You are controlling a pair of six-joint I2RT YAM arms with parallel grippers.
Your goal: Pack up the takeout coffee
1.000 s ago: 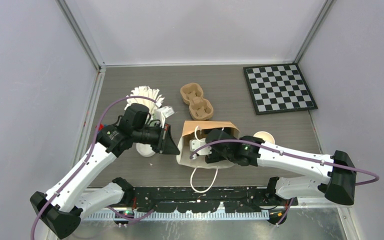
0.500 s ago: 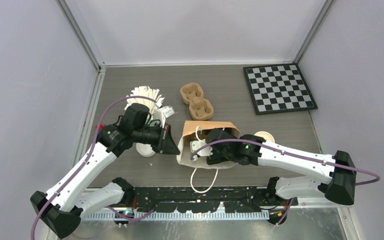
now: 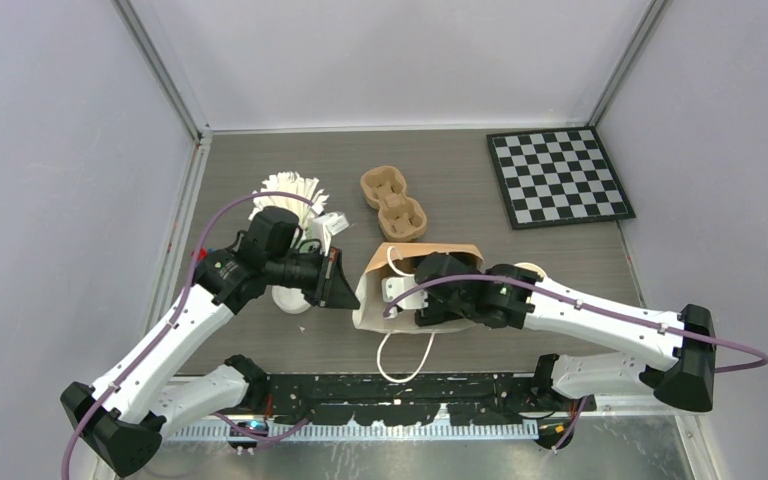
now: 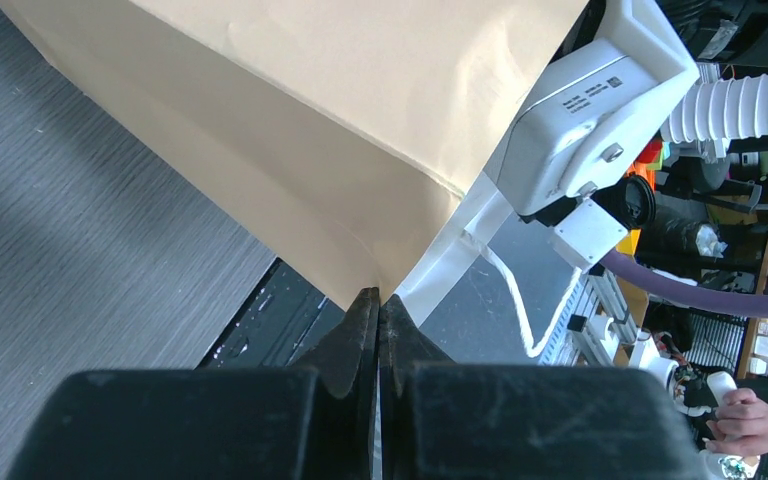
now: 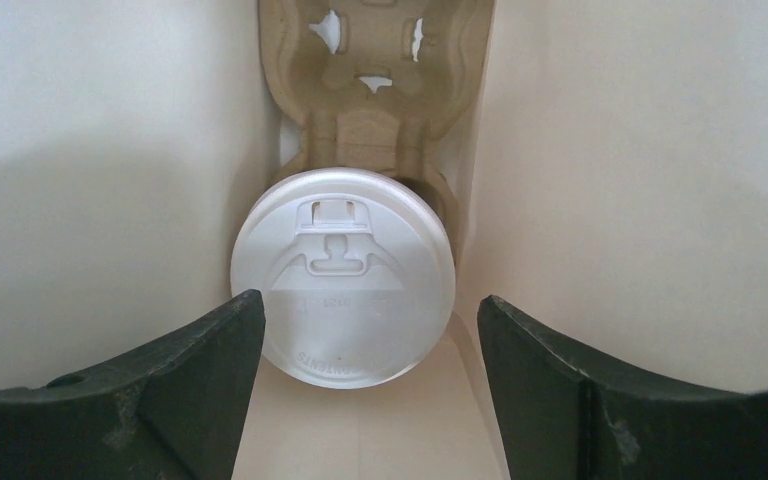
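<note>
- The cup [image 5: 343, 275] is already inside the bag [image 3: 375, 300]. Only its white lid [image 5: 343, 230] shows in the right wrist view, snapped on and facing the camera.
- It sits in the near pocket of a pulp carrier [image 5: 375, 60] that lies deep in the bag; the far pocket looks empty.
- The right gripper [image 5: 370, 310] is reached into the bag's mouth with its jaws spread wide, one on each side of the lid and clear of it — nothing is held.
- The left gripper [image 4: 378, 310] is pressed together at the bag's edge and appears to pinch the paper there, holding the bag in place.
- From above, the bag stands upright on the table [image 3: 480, 190], mouth facing up and string handle [image 3: 405, 360] trailing toward the near edge.
- Judged done: cup lidded, seated in the carrier and let go inside the bag — the main part of the packing.
- Judged left: draw the right arm out without catching the lid or the paper walls, free the left pinch, and perhaps close the bag. The pictures do not show whether the cup is seated firmly.
</note>
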